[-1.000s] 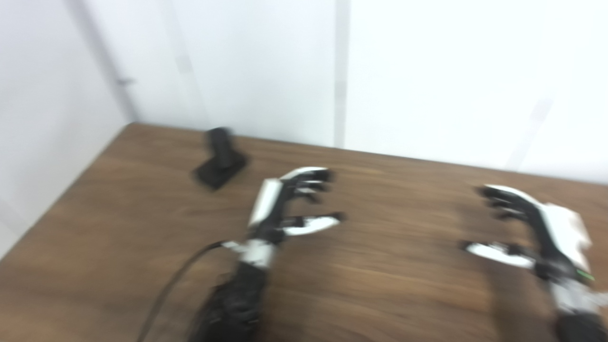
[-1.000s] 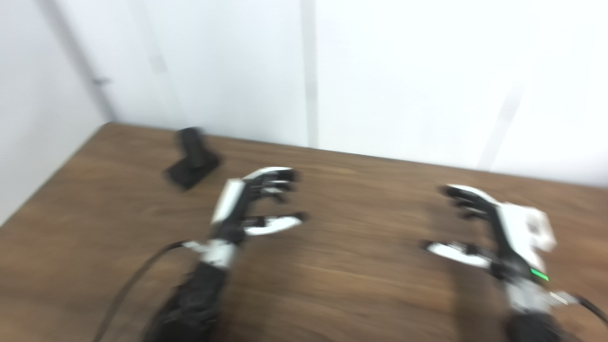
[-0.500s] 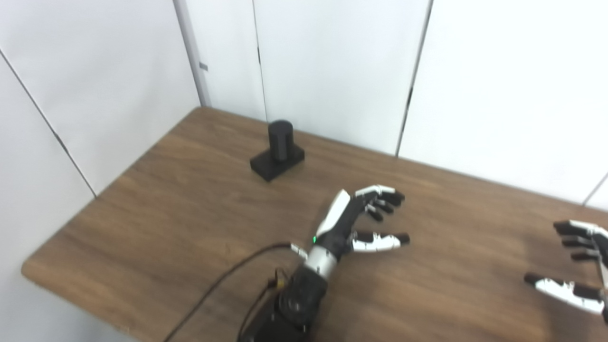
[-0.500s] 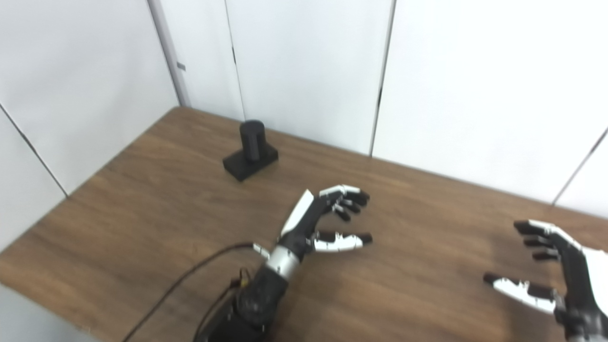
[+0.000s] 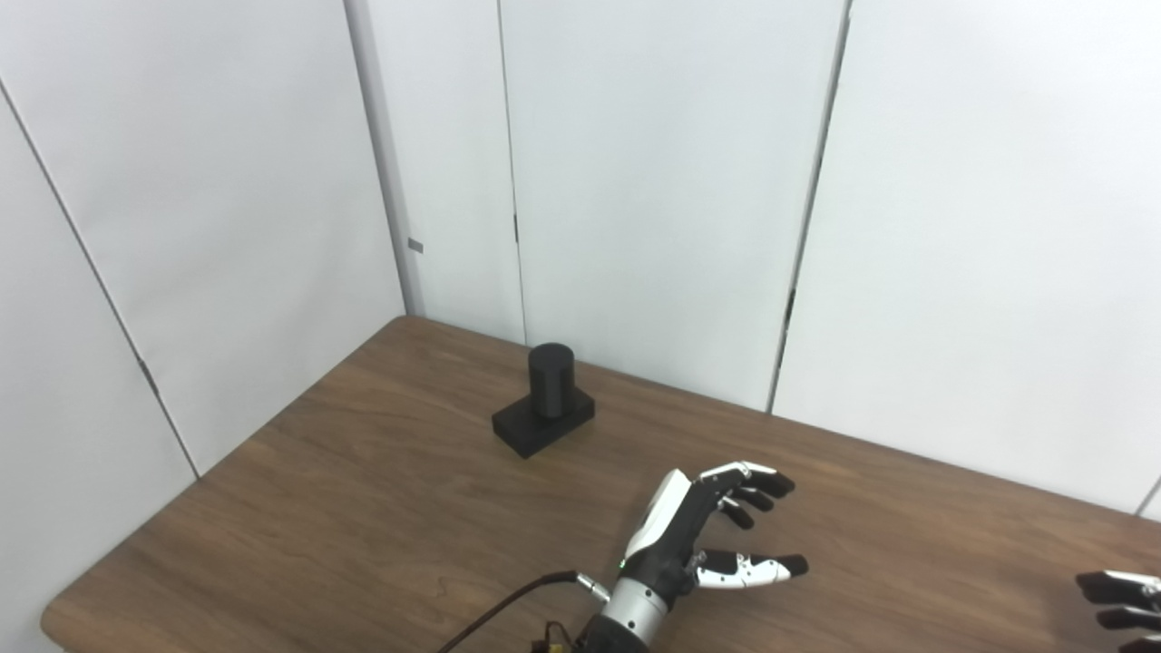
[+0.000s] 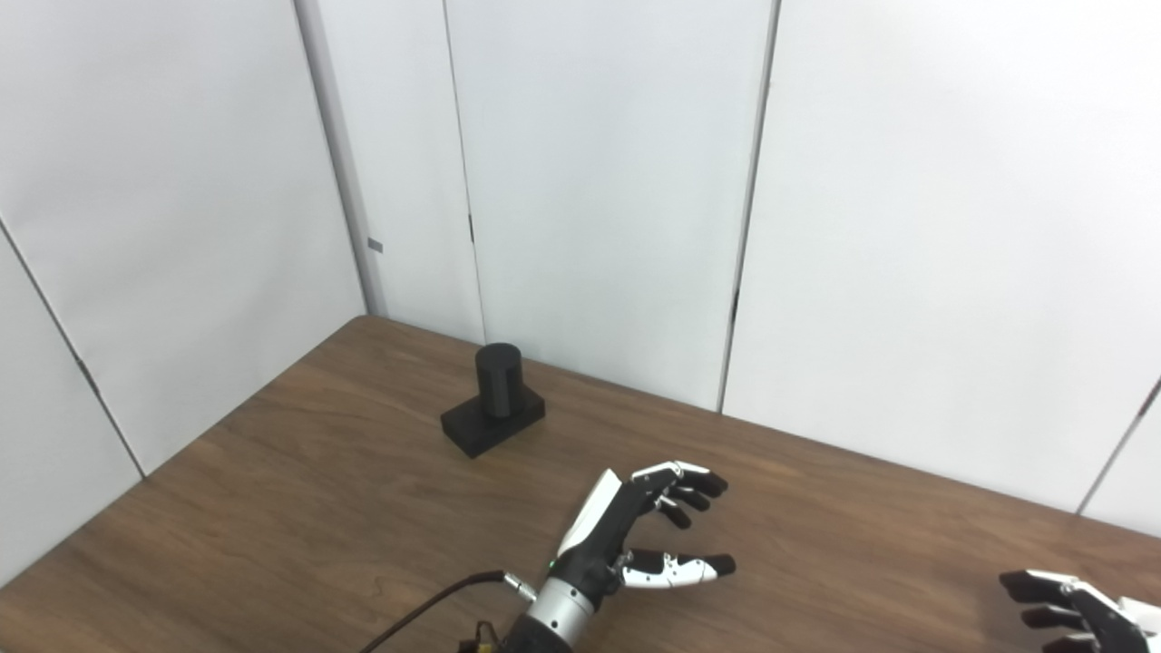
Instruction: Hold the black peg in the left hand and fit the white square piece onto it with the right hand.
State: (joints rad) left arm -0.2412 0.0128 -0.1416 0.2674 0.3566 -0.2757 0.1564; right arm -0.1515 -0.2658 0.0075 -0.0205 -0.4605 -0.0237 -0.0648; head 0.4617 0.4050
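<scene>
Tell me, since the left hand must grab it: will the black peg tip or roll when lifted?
The peg looks rigid: a short upright cylinder on a flat square base, so it probably won't roll on the table. The wide base suggests it resists tipping. The smooth cylinder may be slippery for the open left hand.

Left hand (image 6: 635, 531) and right hand (image 6: 1079, 612), fingers spread, empty.

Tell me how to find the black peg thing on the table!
Look at the brown wooden table, toward its far left corner by the white wall panels. The black peg stands there alone: a short round post upright on a flat square base. It is the only all-black thing, beyond the left hand.
</scene>
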